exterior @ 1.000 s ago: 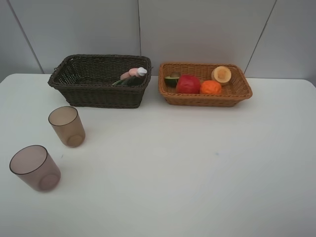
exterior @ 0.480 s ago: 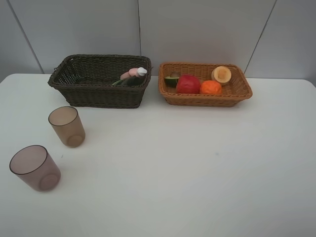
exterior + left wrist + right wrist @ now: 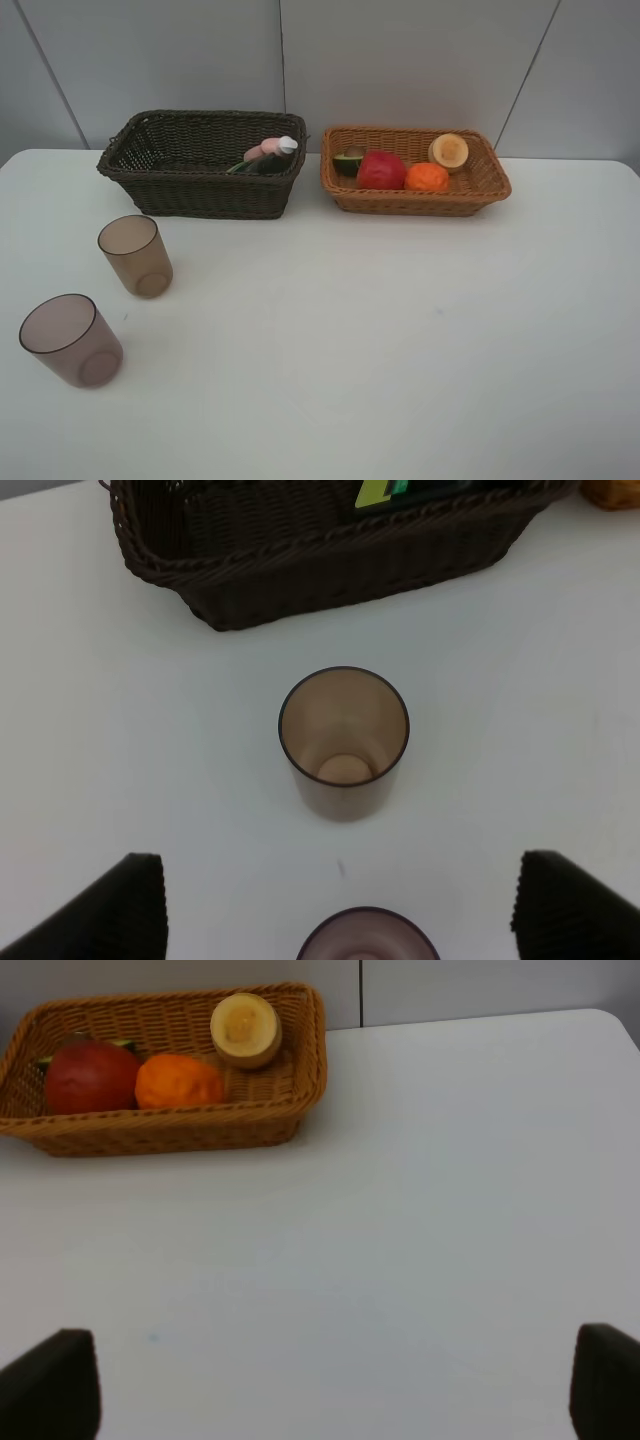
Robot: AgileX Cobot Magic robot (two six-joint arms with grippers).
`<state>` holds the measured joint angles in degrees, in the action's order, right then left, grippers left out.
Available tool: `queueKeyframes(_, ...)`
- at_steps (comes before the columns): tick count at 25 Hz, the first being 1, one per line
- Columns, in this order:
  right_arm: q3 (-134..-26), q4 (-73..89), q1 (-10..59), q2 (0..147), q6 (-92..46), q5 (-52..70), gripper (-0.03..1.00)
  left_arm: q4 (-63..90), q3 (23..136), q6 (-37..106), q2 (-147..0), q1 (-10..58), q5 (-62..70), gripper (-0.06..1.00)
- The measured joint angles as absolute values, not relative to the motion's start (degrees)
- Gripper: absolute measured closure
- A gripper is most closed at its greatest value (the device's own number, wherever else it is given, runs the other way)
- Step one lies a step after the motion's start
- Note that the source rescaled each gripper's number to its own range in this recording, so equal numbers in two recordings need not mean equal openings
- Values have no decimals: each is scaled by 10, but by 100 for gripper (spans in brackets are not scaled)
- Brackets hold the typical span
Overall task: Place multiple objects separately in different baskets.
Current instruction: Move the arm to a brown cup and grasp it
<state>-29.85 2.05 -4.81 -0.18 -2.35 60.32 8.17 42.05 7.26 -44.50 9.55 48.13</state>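
Observation:
Two translucent brownish cups stand upright on the white table at the left, one [image 3: 136, 255] farther back, one [image 3: 71, 339] nearer the front. The dark brown basket [image 3: 210, 195] holds a pink spray bottle [image 3: 260, 151] and a dark pump bottle [image 3: 272, 162]. In the light tan basket [image 3: 415, 203] lie a halved avocado [image 3: 349, 162], a red apple [image 3: 381, 170], an orange [image 3: 427, 177] and a cut fruit [image 3: 449, 151]. My left gripper [image 3: 345, 905] hangs open above the cups [image 3: 344, 740]. Over bare table, my right gripper [image 3: 328, 1380] is open, short of the tan basket [image 3: 170, 1130].
The white table [image 3: 400, 330] stretches wide in front of both baskets. A grey panelled wall [image 3: 400, 60] stands right behind the baskets. Neither arm shows in the high view.

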Motion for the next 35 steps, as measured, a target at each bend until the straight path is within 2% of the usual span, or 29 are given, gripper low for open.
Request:
queueKeyframes(11, -298, 21, -48, -2, -23, 603, -2, 28, 498, 0, -620, 93, 478, 0)
queueKeyframes(19, -298, 21, -48, -2, -23, 603, -2, 19, 503, -6, -727, 61, 470, 0)
queueKeyframes(35, -298, 21, -48, -2, -23, 602, -2, 22, 505, -6, -873, 59, 375, 0)
